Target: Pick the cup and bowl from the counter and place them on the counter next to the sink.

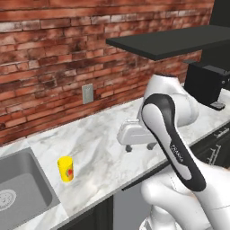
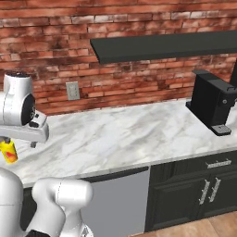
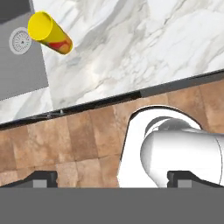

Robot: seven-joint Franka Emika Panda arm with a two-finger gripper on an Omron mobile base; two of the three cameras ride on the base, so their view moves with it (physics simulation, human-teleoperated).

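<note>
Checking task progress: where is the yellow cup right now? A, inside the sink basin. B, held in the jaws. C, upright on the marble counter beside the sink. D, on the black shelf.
C: the cup stands upright on the counter, right of the sink, nothing gripping it.

Veined white marble counter (image 1: 103, 148) (smooth), matt grey metal sink (image 1: 22, 191), rough brick wall (image 1: 54, 54).
</note>
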